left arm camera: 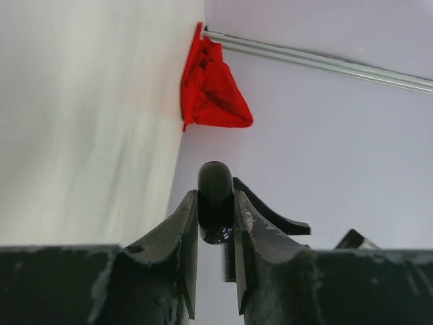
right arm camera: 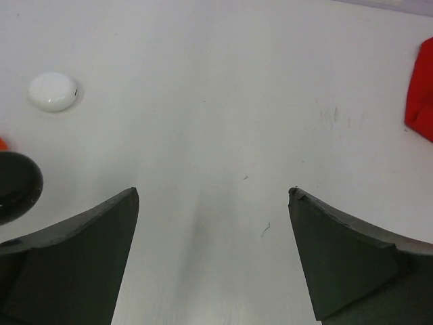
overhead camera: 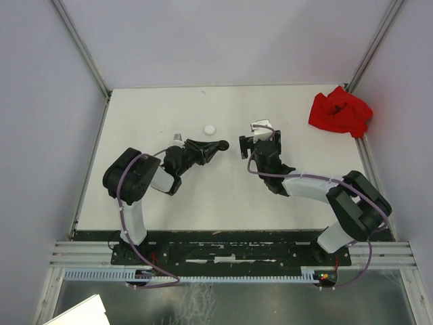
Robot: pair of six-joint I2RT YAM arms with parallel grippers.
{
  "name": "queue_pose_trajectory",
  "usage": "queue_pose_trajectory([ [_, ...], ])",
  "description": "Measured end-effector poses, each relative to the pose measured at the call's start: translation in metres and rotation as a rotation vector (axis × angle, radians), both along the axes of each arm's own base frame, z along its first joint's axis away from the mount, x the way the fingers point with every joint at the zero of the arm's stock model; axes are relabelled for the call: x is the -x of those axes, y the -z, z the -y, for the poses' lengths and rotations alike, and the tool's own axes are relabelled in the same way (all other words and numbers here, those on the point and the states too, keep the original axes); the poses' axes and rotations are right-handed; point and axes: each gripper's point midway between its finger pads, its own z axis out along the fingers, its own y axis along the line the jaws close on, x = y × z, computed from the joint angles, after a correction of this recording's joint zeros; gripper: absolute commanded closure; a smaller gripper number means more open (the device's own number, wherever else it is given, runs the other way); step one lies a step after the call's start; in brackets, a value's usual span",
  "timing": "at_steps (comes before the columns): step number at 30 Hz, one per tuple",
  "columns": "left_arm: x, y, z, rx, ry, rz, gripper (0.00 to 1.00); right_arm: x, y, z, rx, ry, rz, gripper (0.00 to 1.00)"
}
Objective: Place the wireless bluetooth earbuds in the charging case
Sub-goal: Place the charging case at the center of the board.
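The left tool (left arm camera: 215, 198) was closed on a black case (left arm camera: 215, 175), gripped on edge above the desk (overhead camera: 203, 196). The right tool (right arm camera: 213, 195) faced it, jaws wide apart, holding nothing. Beyond both, a white case (right arm camera: 53, 91) lay on the desk. A red cloth (overhead camera: 340, 112) lay in the far right corner.

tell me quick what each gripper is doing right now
left gripper: closed on a glossy black rounded object
right gripper: open, holding nothing
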Motion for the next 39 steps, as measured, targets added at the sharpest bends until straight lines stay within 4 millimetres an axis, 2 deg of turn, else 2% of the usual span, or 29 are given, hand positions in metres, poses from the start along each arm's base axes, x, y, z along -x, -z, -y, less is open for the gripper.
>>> queue_pose_trajectory([
  [4,-0.013,0.014,-0.004,-0.13,-0.003,0.017,0.97,0.0,-0.024,0.013,-0.086,0.033,-0.022,0.0],
  [9,-0.029,0.022,-0.002,-0.292,0.0,0.063,0.97,0.014,-0.039,0.015,-0.125,0.004,-0.05,0.01],
  [18,-0.062,0.026,0.002,-0.448,-0.012,0.116,0.97,0.028,-0.047,0.016,-0.13,-0.039,-0.09,0.0],
  [22,-0.071,0.045,0.004,-0.487,-0.006,0.097,0.97,0.029,-0.047,0.018,-0.129,-0.042,-0.106,0.0],
  [28,-0.071,0.071,0.005,-0.54,0.018,0.055,0.96,0.03,-0.042,0.022,-0.133,-0.038,-0.136,0.0],
  [30,-0.072,0.074,0.006,-0.552,0.025,0.056,0.9,0.031,-0.041,0.023,-0.138,-0.043,-0.146,0.0],
  [36,-0.078,0.071,0.012,-0.568,0.038,0.076,0.62,0.03,-0.044,0.02,-0.159,-0.058,-0.164,0.0],
  [39,-0.08,0.072,0.013,-0.577,0.044,0.078,0.55,0.03,-0.045,0.018,-0.167,-0.066,-0.171,0.01],
])
